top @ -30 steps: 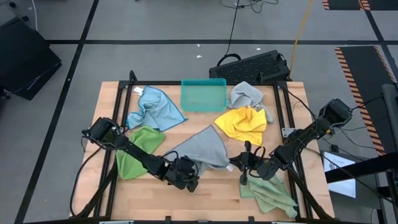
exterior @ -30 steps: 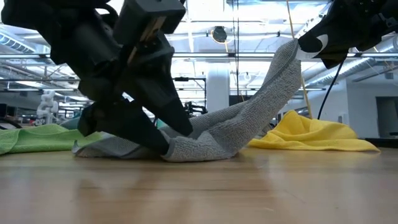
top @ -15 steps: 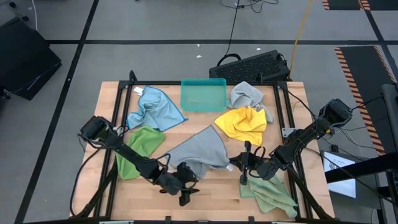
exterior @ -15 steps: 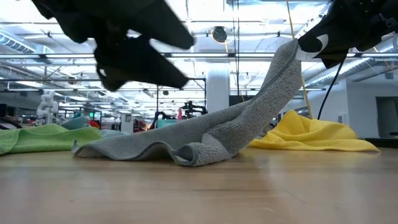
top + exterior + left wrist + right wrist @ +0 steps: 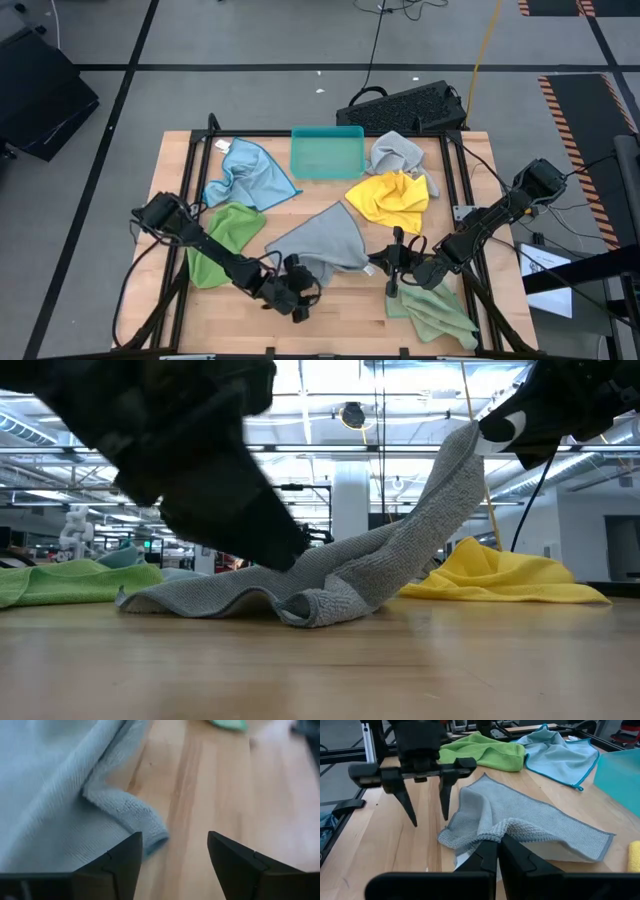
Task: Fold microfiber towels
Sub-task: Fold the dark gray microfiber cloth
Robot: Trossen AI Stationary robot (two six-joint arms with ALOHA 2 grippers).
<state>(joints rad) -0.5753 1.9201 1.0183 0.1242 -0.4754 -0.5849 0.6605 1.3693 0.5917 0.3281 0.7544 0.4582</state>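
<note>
A grey towel (image 5: 322, 240) lies at the table's middle, its left part flat on the wood and its near corner (image 5: 145, 825) curled into a small roll. My right gripper (image 5: 392, 262) is shut on its right end, held up above the table (image 5: 465, 445). My left gripper (image 5: 426, 802) stands open near the table's front edge, fingers pointing down just above the curled near corner (image 5: 451, 837). In the left wrist view its fingers (image 5: 120, 862) flank that corner without touching it. My right gripper pinches a bunched bit of the grey towel's right end (image 5: 506, 826) between its two shut fingers, coming from the table's right at a slight downward slant. That end is lifted clear. The towel slopes down from the fingers, and its left part (image 5: 200, 598) lies on the table.
Around the grey towel lie a light blue towel (image 5: 248, 175), a green one (image 5: 222, 242), a yellow one (image 5: 390, 198), a second grey one (image 5: 395, 152) and a green one (image 5: 435, 312) below my right gripper. A teal tray (image 5: 327, 152) stands at the far edge.
My left gripper has come off the grey towel's near fold, drawn back toward the table's near edge, lifted, rolled its wrist and sunk again beside the fold. The released fold has slumped into a small roll on the table. The lifted right end has stayed where it was.
</note>
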